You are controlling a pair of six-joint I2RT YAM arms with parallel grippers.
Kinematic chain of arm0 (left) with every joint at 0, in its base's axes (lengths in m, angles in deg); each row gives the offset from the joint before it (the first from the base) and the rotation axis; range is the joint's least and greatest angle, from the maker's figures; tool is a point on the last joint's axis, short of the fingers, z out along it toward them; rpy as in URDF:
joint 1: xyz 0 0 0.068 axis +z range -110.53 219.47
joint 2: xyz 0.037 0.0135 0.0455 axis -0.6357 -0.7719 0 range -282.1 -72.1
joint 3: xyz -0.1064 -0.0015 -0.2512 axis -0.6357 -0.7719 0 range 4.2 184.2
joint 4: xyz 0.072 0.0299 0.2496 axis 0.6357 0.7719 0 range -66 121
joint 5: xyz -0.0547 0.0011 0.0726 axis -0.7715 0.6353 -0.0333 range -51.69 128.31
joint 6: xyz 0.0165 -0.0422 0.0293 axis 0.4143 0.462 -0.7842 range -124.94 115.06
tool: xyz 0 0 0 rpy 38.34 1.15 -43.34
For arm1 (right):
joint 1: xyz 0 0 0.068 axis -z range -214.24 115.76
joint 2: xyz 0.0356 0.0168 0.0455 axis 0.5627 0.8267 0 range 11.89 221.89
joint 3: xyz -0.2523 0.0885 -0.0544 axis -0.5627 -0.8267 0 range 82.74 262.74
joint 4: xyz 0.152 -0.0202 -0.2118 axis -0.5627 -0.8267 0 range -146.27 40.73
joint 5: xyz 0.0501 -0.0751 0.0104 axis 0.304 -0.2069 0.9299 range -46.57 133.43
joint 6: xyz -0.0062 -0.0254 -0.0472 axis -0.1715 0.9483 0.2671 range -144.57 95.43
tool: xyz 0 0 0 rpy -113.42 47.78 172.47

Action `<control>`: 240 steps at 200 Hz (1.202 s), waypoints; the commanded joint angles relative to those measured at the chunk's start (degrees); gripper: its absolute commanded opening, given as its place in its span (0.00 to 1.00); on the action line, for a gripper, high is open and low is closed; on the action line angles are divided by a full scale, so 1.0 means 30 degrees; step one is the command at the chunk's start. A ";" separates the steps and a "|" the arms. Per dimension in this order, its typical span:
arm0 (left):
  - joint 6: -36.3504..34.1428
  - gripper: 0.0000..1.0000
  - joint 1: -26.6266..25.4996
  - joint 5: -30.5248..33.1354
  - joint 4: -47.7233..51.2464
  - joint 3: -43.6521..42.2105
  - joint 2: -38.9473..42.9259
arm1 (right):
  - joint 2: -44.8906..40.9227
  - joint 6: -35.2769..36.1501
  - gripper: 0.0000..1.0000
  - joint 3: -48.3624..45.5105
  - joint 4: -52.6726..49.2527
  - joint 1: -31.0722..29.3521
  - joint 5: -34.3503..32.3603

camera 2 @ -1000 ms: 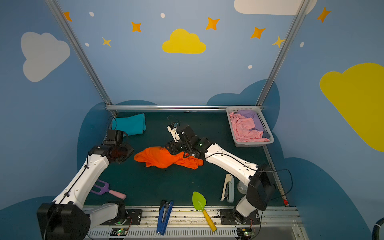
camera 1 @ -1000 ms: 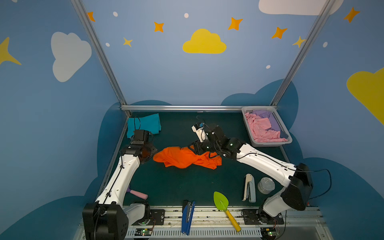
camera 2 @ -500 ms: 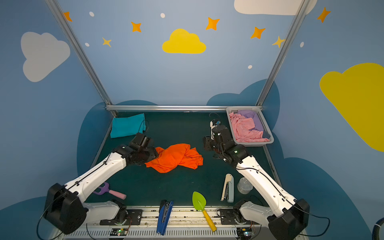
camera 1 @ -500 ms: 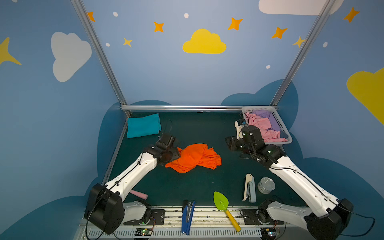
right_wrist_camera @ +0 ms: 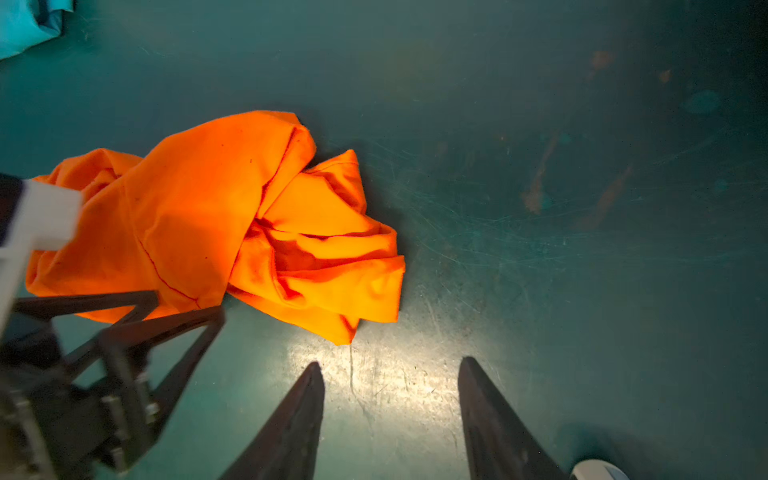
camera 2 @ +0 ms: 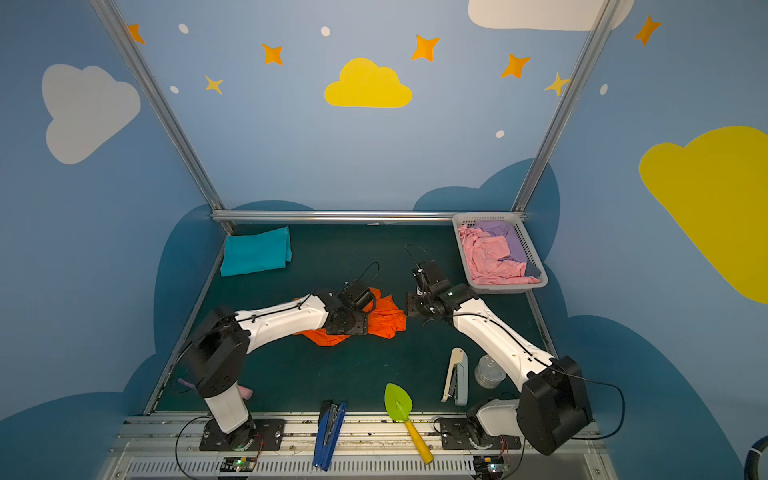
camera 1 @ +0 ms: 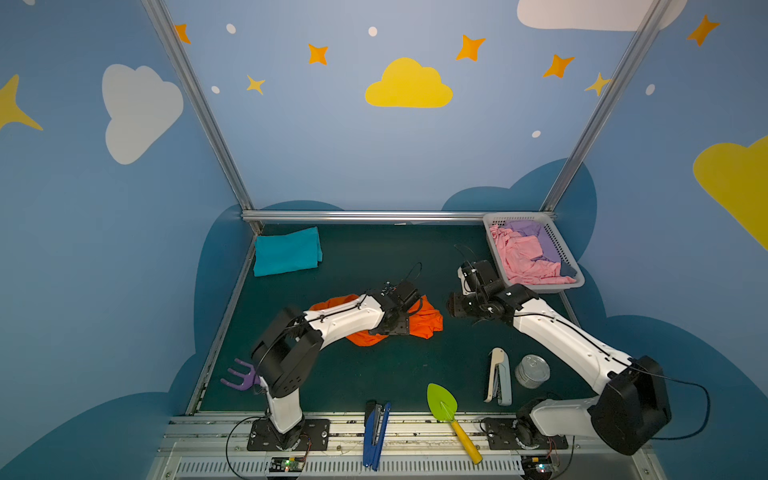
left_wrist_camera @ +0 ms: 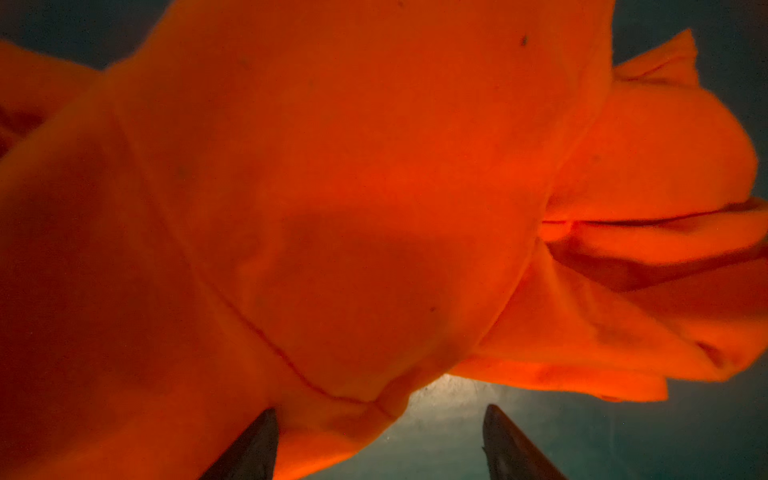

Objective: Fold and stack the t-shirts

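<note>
So the orange t-shirt [camera 1: 426, 322] is a crumpled heap in the middle of the mat [camera 1: 374, 374], and the teal t-shirt [camera 1: 286, 251] sits folded in the far left corner. The left gripper [left_wrist_camera: 380, 411] is down at the orange one's edge, jaws spread, not pinching anything. The right gripper [right_wrist_camera: 391, 363] hangs just right of it over bare mat, jaws parted, empty.
</note>
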 commanded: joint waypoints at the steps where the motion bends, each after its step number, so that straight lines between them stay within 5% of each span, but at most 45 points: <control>1: -0.0551 0.77 -0.0262 0.2540 0.1940 0.1237 -0.1338 | 0.0396 -0.0114 0.52 0.0621 -0.0767 0.0184 0.0516; 18: -0.0384 0.71 -0.0306 0.3754 0.3027 0.2126 -0.2588 | 0.0582 -0.0108 0.52 0.0552 -0.0789 0.0307 0.0749; 46: -0.0129 0.24 -0.0321 0.4859 0.4449 0.3574 -0.3746 | 0.0777 -0.0175 0.52 0.0592 -0.0805 0.0531 0.1208; 72: -0.0206 0.05 -0.0306 0.6055 0.5953 0.4826 -0.2655 | 0.1234 0.0008 0.54 0.1106 -0.1275 0.0581 0.2743; 125: -0.0389 0.04 0.0139 0.8222 0.7281 0.5640 0.3013 | 0.3861 0.0973 0.54 0.2227 -0.1848 -0.2250 0.2232; 201: 0.0349 0.04 0.3726 0.5438 0.6625 0.2374 0.9357 | 0.9494 0.1235 0.54 0.5748 0.0195 -0.3386 0.1754; 218: -0.0094 0.04 0.4421 0.5485 0.6146 0.1720 1.0651 | 1.0485 0.1261 0.42 0.6447 0.0516 -0.3233 0.1987; 235: -0.0456 0.04 0.5006 0.5263 0.6149 0.1624 1.1564 | 1.0907 0.1266 0.00 0.7156 0.0654 -0.2934 0.2901; 240: -0.0526 0.04 0.5200 0.5168 0.6223 0.1708 1.1734 | 1.0849 0.1283 0.00 0.7313 0.0645 -0.2863 0.3005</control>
